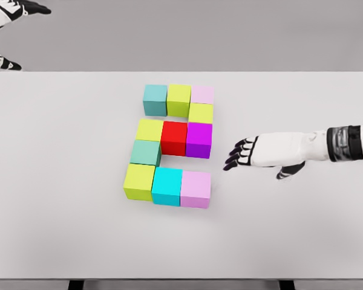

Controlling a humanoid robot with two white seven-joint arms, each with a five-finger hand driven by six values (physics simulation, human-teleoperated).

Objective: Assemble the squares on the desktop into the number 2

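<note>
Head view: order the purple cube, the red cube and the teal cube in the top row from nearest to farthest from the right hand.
1. Purple cube, right end of the middle row, just left of the right hand.
2. Red cube, middle of that row.
3. Teal cube, far-left end of the top row.

No printed text, label, brand or sign can be read anywhere in the head view. The coloured cubes [172, 145] have plain faces, the white bench [60, 229] carries no markings, and the arms show no legible lettering. The one numeral to be made out is formed by the cubes themselves: set edge to edge near the middle of the bench, their rows and turns trace the shape of a 2.
</note>
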